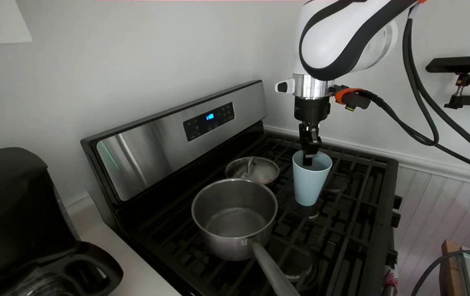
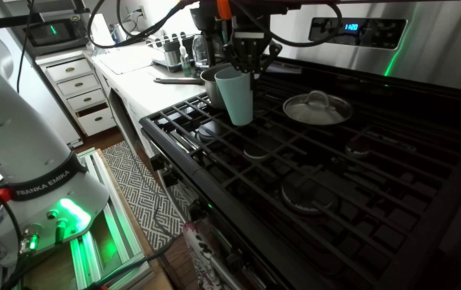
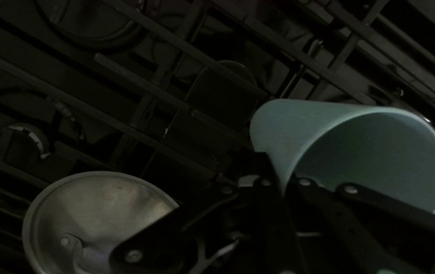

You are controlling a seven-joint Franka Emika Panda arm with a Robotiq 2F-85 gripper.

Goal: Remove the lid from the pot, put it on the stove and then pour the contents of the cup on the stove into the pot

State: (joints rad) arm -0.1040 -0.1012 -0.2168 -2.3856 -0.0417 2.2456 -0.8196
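Your gripper is clamped on the wall of the cup: the wrist view gives you the rim passing between its fingers, and it also looks into the cup's mouth, though the inside is too dark for you to tell what it holds. In an exterior view you can look down into the uncovered pot as far as its floor, with the cup near it over the stove and the lid partly hidden behind the pot's rim. In an exterior view that takes in the robot's base, you get the lid whole, lying right side up on the stove, apart from the pot, while the cup covers much of the pot. The cup leans slightly there, and you cannot tell whether its bottom clears the stove. Both exterior views show the blue display.
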